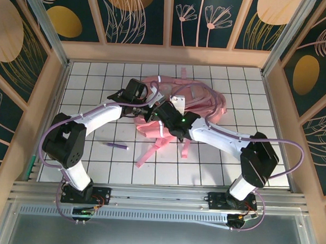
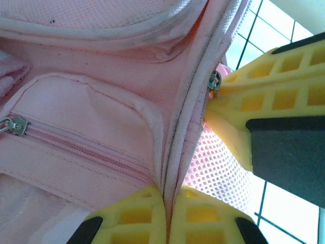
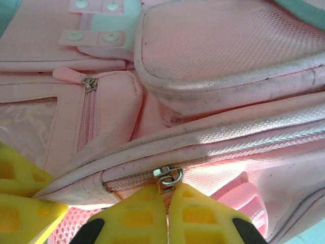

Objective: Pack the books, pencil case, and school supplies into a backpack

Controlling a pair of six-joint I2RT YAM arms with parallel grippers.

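The left gripper pinches a seam of the backpack; the right gripper is clamped on the zipper pull. Unzipping, I'd say: next that pull must slide along its track.

The backpack is matt woven pink cloth with mesh, its zipper pull shiny metal.

Pink backpack seam in left pincer

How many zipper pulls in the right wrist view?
2: pocket pull on the small pocket, upper left; main pull pinched at the right gripper's tips. More may be hidden.
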